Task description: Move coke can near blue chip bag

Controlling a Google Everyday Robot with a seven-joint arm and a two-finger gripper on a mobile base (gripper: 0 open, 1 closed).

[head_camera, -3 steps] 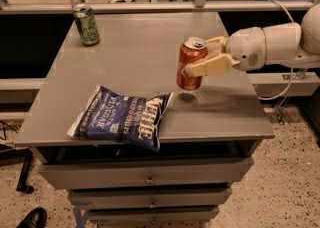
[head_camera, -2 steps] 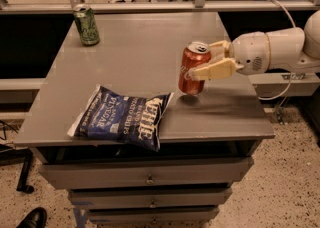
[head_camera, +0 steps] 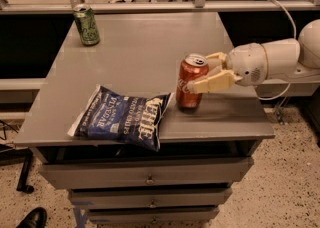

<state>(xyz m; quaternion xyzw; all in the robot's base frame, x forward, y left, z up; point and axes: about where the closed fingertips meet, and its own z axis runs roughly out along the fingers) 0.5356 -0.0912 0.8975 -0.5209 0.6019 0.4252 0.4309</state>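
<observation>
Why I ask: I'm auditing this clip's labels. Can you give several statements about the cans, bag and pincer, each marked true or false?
1. The pincer is closed around the coke can. True.
2. The blue chip bag stands upright. False: it lies flat on the table.
3. The green can stands at the table's far corner, well apart from the bag. True.
4. The coke can lies on top of the bag. False: it is upright beside the bag's corner.
</observation>
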